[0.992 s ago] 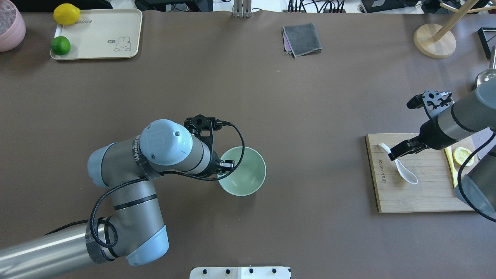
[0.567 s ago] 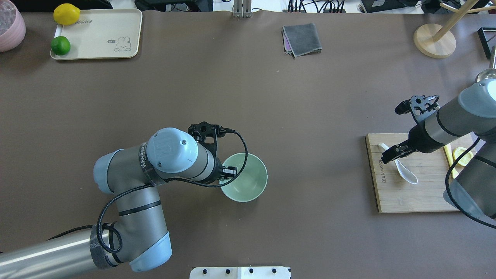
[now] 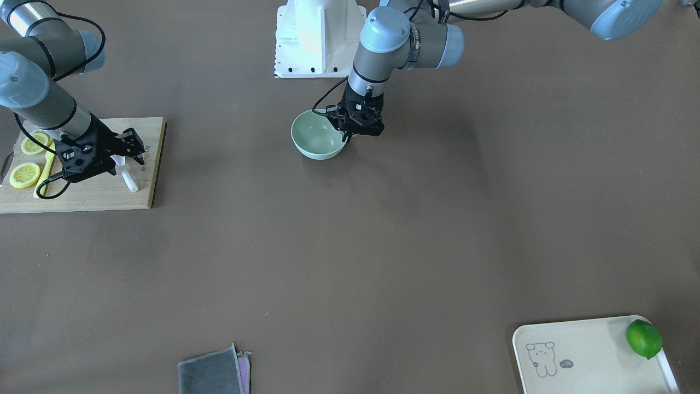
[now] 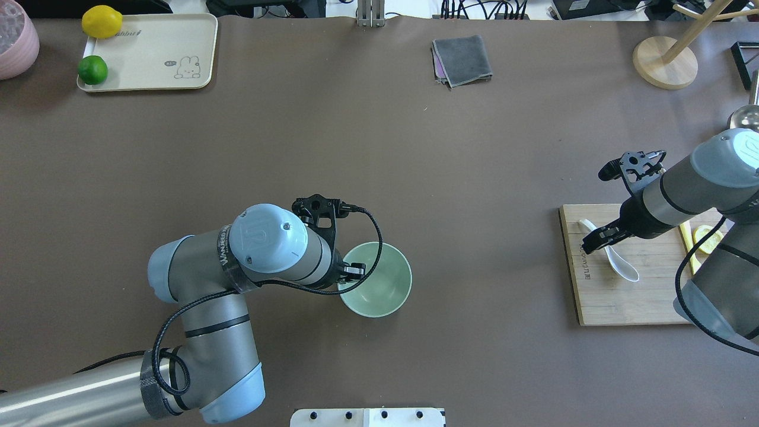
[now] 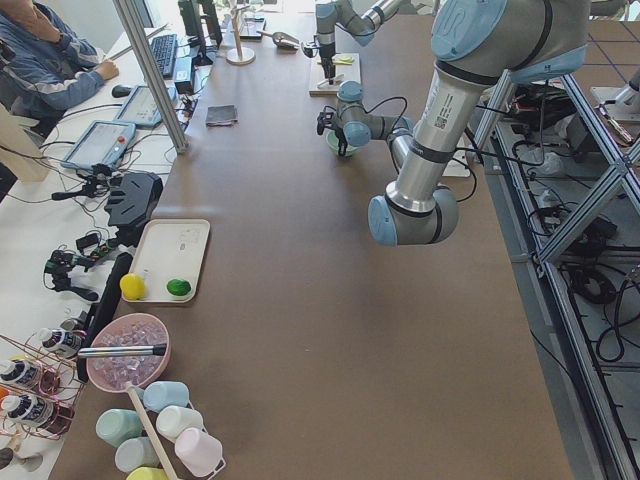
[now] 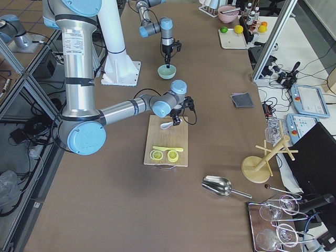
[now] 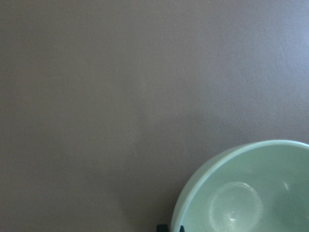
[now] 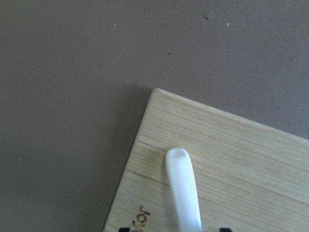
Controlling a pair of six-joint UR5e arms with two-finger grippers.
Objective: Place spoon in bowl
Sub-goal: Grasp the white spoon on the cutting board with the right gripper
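The white spoon [image 4: 620, 265] lies on a wooden cutting board [image 4: 628, 305] at the right, its handle pointing to the far left. My right gripper [image 4: 595, 240] is open and low over the handle. In the right wrist view the handle [image 8: 183, 188] runs between the two fingertips. The mint-green bowl [image 4: 382, 284] sits near the table's middle. My left gripper [image 4: 350, 273] is shut on its near-left rim. The bowl is empty in the left wrist view [image 7: 241, 193] and the front view [image 3: 316, 139].
A yellow knife [image 4: 688, 243] and lemon slices [image 3: 24, 174] lie on the board beside the spoon. A grey cloth [image 4: 462, 59] lies at the far middle. A tray [image 4: 154, 53] with a lemon and a lime is far left. A wooden stand [image 4: 664, 62] is far right.
My left arm has drawn the bowl a little toward the robot and to the right. My right gripper has moved left along the board to the spoon's handle.
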